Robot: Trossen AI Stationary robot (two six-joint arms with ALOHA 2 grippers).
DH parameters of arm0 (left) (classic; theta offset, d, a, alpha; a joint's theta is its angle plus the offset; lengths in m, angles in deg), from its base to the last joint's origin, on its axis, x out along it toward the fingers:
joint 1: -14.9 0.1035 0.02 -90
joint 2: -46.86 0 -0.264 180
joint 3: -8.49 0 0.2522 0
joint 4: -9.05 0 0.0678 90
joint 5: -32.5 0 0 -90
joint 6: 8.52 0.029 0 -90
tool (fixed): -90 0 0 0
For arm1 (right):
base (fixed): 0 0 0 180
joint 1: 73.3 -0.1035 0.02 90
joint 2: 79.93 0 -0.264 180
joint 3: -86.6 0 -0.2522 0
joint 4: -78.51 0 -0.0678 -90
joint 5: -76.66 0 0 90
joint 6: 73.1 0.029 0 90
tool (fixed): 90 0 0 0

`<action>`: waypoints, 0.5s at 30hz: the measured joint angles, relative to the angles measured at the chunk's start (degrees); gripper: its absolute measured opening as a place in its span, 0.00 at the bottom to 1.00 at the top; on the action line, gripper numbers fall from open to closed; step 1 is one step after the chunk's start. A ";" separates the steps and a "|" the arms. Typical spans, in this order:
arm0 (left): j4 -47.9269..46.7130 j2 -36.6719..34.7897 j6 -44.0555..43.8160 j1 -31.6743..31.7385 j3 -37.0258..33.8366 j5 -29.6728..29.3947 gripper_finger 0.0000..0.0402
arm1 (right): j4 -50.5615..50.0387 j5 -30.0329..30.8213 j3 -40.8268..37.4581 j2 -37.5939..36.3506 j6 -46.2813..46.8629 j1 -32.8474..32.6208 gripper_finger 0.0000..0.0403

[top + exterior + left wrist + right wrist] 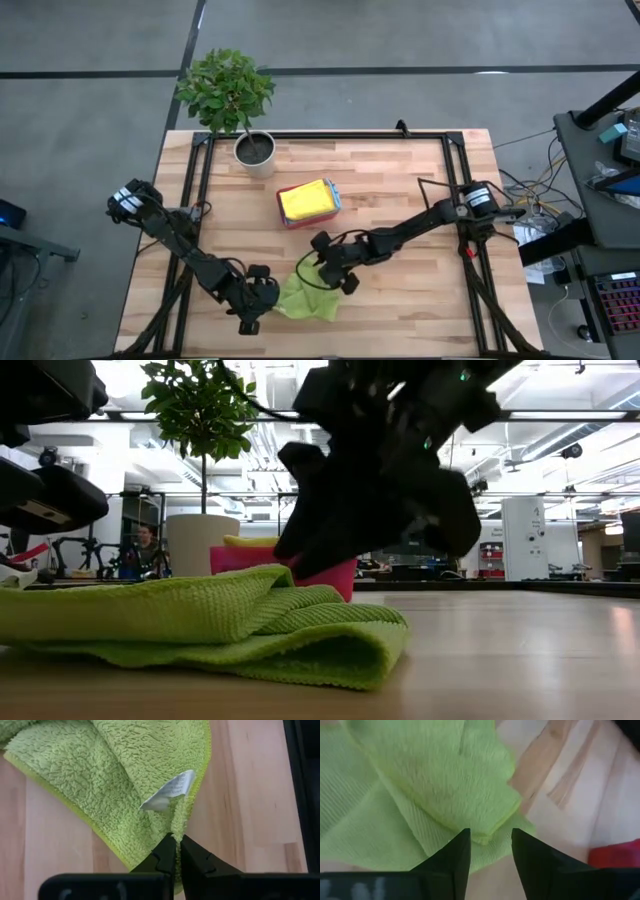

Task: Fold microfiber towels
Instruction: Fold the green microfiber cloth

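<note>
Both fingers: left (174, 840) pinch lime towel (125, 775) (right (490, 837) parted).

lime-green microfiber towel (308, 298): soft fuzzy cloth, crumpled & partly folded over itself, flat on wood table near front edge, white care tag showing at one hem
yellow microfiber towel (305, 199): folded, lying in pink tray, mid-table
</note>
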 joint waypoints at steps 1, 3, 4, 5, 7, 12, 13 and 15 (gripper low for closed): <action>0.03 0.00 0.00 0.00 -0.08 -0.04 0.00 | -0.16 -0.01 0.00 0.31 -0.40 0.22 0.33; -0.02 0.00 -0.04 0.05 -0.28 -0.11 0.00 | -0.04 -0.02 0.00 0.91 -0.92 0.47 0.33; 0.04 0.00 -0.05 0.09 -0.38 -0.12 0.00 | 0.00 -0.03 0.00 1.13 -1.06 0.49 0.33; -0.08 0.00 -0.05 0.13 -0.45 -0.26 0.00 | 0.15 -0.01 0.00 1.39 -1.21 0.49 0.33; 0.02 0.00 -0.02 0.29 -0.46 -0.31 0.00 | 0.28 -0.02 0.13 1.96 -1.43 0.47 0.33; -0.03 0.00 -0.02 0.66 -0.55 -0.45 0.00 | 0.51 -0.80 1.87 4.32 -1.46 0.47 0.33; 0.04 0.00 -0.01 0.66 -0.55 -0.46 0.00 | 0.68 -1.44 2.41 4.79 -1.55 0.47 0.33; -0.04 0.00 0.00 0.73 -0.65 -0.46 0.00 | 0.69 -2.05 3.17 5.50 -1.89 0.47 0.33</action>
